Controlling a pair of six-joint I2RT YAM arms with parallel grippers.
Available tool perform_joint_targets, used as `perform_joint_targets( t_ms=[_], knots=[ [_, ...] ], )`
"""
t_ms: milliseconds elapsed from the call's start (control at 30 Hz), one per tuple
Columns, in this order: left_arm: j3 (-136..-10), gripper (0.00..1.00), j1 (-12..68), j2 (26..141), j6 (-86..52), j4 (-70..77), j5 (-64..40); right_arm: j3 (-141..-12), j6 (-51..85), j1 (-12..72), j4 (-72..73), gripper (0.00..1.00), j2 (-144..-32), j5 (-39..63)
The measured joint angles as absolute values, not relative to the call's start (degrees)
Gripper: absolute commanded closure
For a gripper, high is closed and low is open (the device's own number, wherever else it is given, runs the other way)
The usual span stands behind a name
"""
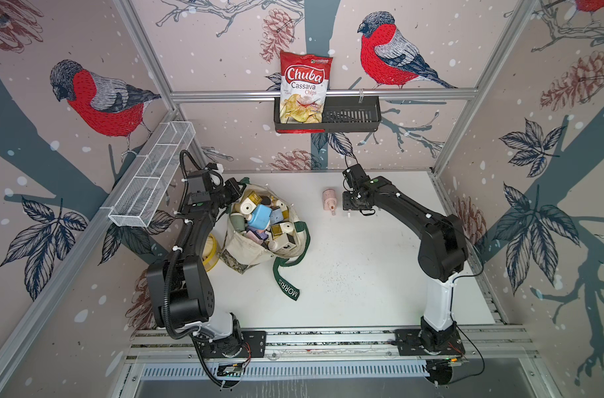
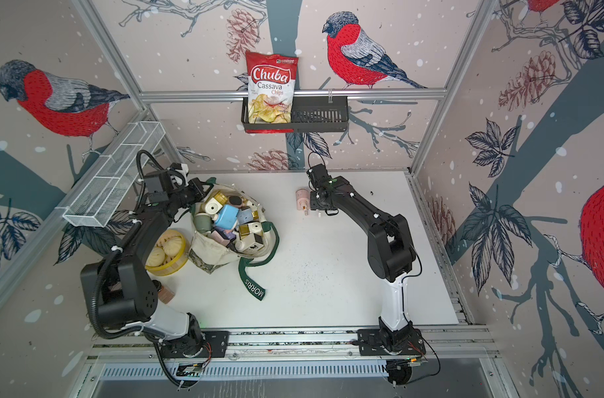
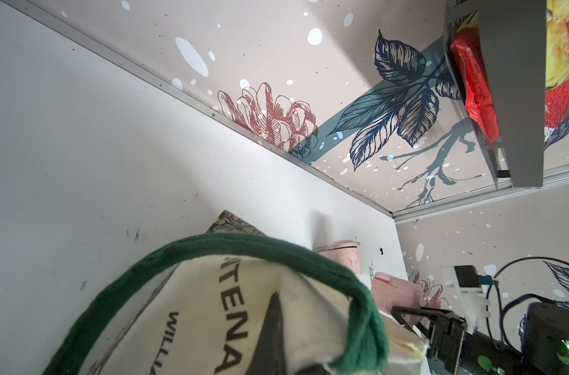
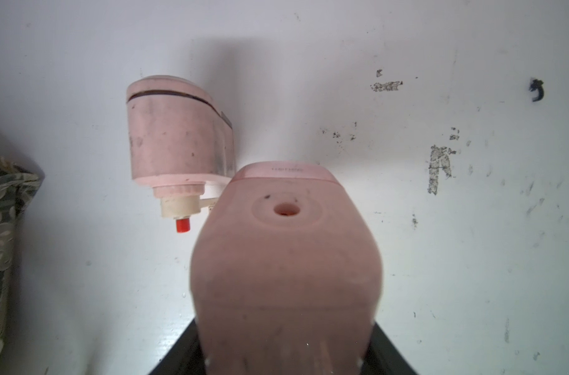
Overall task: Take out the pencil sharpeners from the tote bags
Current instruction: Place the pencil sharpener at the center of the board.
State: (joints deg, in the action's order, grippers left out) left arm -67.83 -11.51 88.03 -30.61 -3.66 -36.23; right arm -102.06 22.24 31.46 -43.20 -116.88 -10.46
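Observation:
The cream tote bag [image 1: 250, 253] [image 2: 209, 249] with dark green handles stands open at the table's left, filled with several pastel pencil sharpeners [image 1: 261, 215] [image 2: 226, 215]. My left gripper [image 1: 240, 191] [image 3: 276, 324] is shut on the bag's cream rim at its far left side. My right gripper [image 1: 350, 203] [image 4: 284, 357] is shut on a pink pencil sharpener [image 4: 286, 259], low over the table's back middle. Just to its left a second pink sharpener [image 1: 328, 200] [image 2: 302, 200] [image 4: 176, 139] lies on its side on the table, apart from the bag.
A yellow bowl of pale discs [image 2: 166, 251] sits left of the bag, under my left arm. On the back wall a black basket [image 1: 352, 117] holds a chips bag [image 1: 304, 89]. A white wire basket [image 1: 152, 175] hangs on the left wall.

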Motion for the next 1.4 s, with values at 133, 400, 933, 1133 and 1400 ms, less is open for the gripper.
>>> perform_joint_targets(
  t_ms=[133, 400, 933, 1133, 1400],
  knots=[
    [-67.8, 1.0, -11.6, 88.0, -30.6, -3.7, -36.2, -108.3, 22.2, 30.5, -44.7, 0.65, -122.7, -10.3],
    [-67.8, 1.0, -11.8, 88.0, -30.7, -3.7, -36.8, -120.4, 21.1, 30.0, -49.2, 0.63, -132.1, -9.8],
    [-67.8, 1.0, -12.1, 88.0, -31.3, -3.7, -37.3, -128.6, 21.0, 29.6, -54.1, 0.59, -138.3, -7.0],
    [-67.8, 1.0, -12.2, 88.0, -31.4, -3.6, -37.3, -128.6, 20.9, 29.6, -54.7, 0.56, -138.4, -6.3],
    [-67.8, 1.0, -12.2, 88.0, -31.5, -3.6, -37.4, -128.6, 20.9, 29.6, -54.9, 0.46, -138.9, -5.9]
  ],
)
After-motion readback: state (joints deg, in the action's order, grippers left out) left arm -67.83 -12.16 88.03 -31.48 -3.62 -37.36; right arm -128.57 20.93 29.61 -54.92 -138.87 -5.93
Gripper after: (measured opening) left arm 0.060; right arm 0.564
